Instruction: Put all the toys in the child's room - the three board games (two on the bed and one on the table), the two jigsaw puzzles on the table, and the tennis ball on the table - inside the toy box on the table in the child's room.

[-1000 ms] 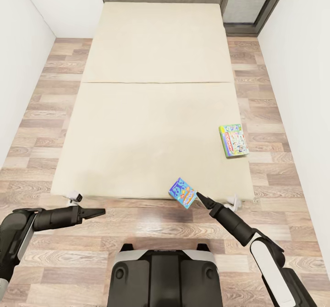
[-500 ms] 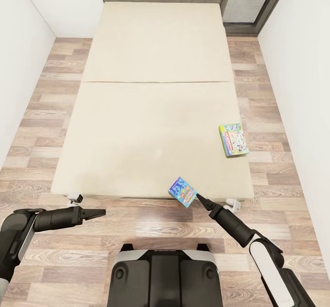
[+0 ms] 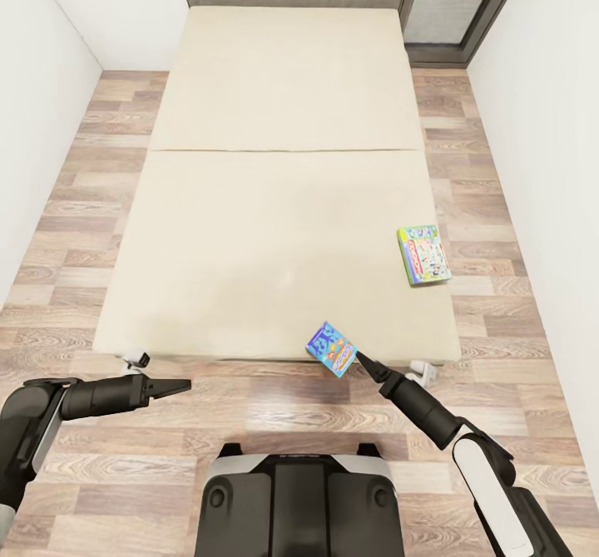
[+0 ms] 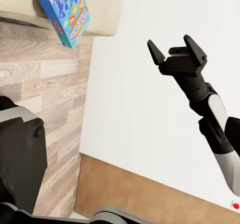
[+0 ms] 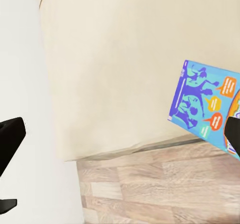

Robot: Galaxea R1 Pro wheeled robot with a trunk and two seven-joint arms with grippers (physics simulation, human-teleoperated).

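Task at an early stage, by the look of it: both board games are on the bed [image 3: 249, 233] and nothing is held. The table and toy box are out of frame, so their contents cannot be judged.

Left gripper [image 3: 179, 386] hangs over the floor [image 3: 274, 403] short of the bed's near left corner; whether its jaws are apart or together cannot be told.

Blue board game [image 3: 331, 349] lies at the bed's near edge, overhanging slightly. Right gripper [image 3: 363, 360] sits just beside its right corner; the left wrist view shows its jaws apart and empty, and contact cannot be confirmed.

Green board game [image 3: 424, 254] lies flat near the bed's right edge, well apart from both grippers.

No obstruction around either game. The right wall [image 3: 549, 166] stands close to that side.
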